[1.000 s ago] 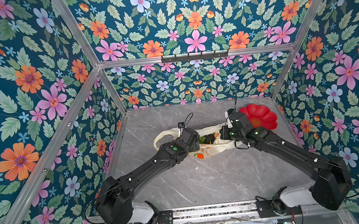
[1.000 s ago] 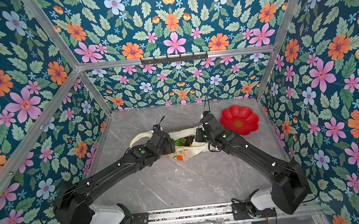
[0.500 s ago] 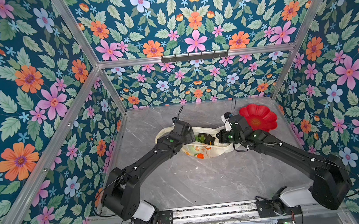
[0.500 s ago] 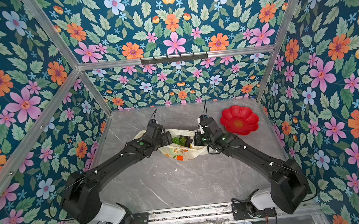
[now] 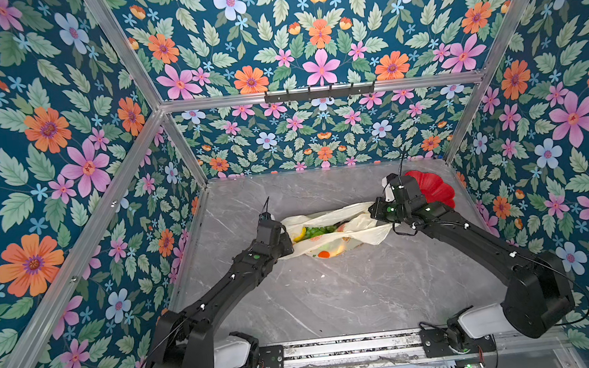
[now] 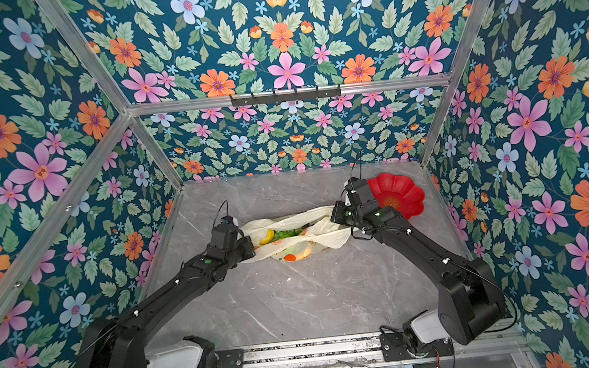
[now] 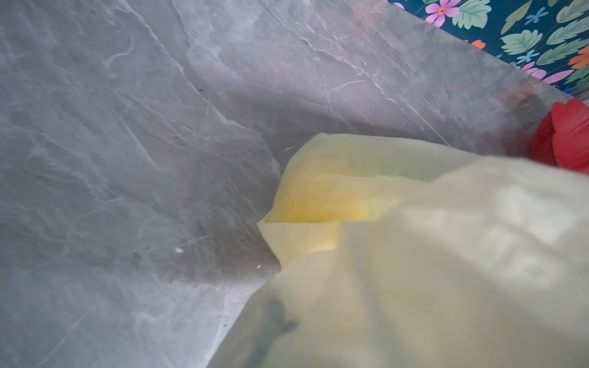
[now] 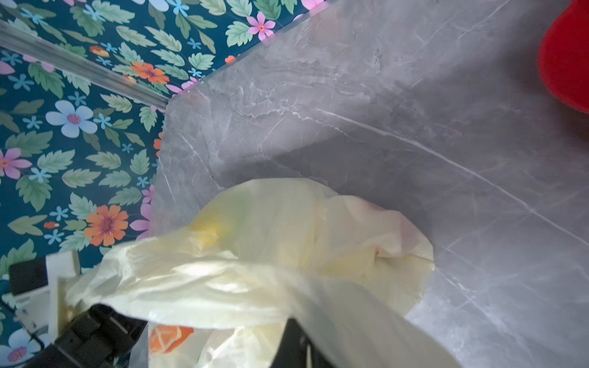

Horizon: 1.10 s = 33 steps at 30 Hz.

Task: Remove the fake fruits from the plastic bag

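Observation:
The plastic bag (image 5: 341, 230) (image 6: 313, 240) lies on the grey marble table, pulled out long between both arms. Its mouth gapes upward, and fake fruits show inside it in both top views: a yellow banana (image 5: 299, 234) (image 6: 268, 237) and green grapes (image 5: 318, 231) (image 6: 286, 233). My left gripper (image 5: 285, 238) (image 6: 249, 244) is shut on the bag's left edge. My right gripper (image 5: 375, 211) (image 6: 334, 216) is shut on its right end. Pale film of the bag (image 7: 414, 255) (image 8: 287, 248) covers the lower part of both wrist views.
A red flower-shaped plate (image 5: 433, 188) (image 6: 397, 195) sits at the back right, just behind my right wrist; its edge shows as the plate (image 7: 567, 137) (image 8: 567, 57) in both wrist views. Floral walls close in the table (image 5: 333, 299) on three sides.
My left gripper moved left and down from the bag's mouth and shut on its left edge. My right gripper pulled slightly right and back. The bag is stretched longer.

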### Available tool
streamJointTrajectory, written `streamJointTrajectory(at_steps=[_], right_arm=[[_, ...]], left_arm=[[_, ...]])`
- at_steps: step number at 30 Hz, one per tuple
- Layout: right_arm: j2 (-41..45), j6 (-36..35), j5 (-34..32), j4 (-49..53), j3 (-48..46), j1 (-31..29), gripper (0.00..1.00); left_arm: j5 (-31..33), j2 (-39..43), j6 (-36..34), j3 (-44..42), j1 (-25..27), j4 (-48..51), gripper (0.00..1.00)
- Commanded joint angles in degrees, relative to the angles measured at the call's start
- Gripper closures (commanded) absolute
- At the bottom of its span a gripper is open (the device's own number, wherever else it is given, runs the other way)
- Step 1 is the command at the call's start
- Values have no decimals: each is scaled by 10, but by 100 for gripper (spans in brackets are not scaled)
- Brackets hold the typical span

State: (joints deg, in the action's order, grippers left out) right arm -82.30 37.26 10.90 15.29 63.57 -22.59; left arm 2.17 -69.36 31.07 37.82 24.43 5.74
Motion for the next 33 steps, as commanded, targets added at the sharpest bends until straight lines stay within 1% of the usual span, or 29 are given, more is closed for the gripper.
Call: streamJointTrajectory(at_steps=[1,4,6,8,10,13,15,18,21,23,25,27,30,31,33], right_arm=[[-23,14,32,-17,19,8,100],[-58,40,69,-43,34,20,100],[-81,49,82,-65,44,20,100],[-107,53,97,-71,64,20,100],[-138,55,110,-76,88,17,100],[-178,50,116,-62,134,13,100],[-195,44,116,-57,161,13,100],[-211,36,112,-52,184,13,100],[-213,17,86,-27,197,13,100],[-201,4,61,-10,197,13,98],[-186,-10,38,8,196,13,73],[-167,-24,16,30,193,11,52],[-133,-41,-28,50,180,2,33],[-105,-45,-42,54,174,0,28],[-81,-50,-68,74,169,-7,23]], left_arm=[[-3,35,-13,-41,-17,-46,100],[-28,47,-3,-68,-32,-75,100],[-53,35,-13,-65,-32,-91,100],[-63,19,-23,-54,-24,-89,100],[-58,9,-40,-40,-2,-79,100],[-33,1,-69,-19,52,-68,100],[-30,-9,-85,-15,85,-70,100],[-31,-27,-96,-12,116,-72,100],[-30,-11,-80,-34,120,-94,100],[-27,16,-58,-68,120,-136,100],[-35,34,-41,-89,120,-169,100],[-38,31,-36,-87,122,-171,100],[-38,32,-37,-91,124,-188,100],[-38,36,-37,-92,124,-194,100],[-38,37,-38,-89,124,-199,100]])
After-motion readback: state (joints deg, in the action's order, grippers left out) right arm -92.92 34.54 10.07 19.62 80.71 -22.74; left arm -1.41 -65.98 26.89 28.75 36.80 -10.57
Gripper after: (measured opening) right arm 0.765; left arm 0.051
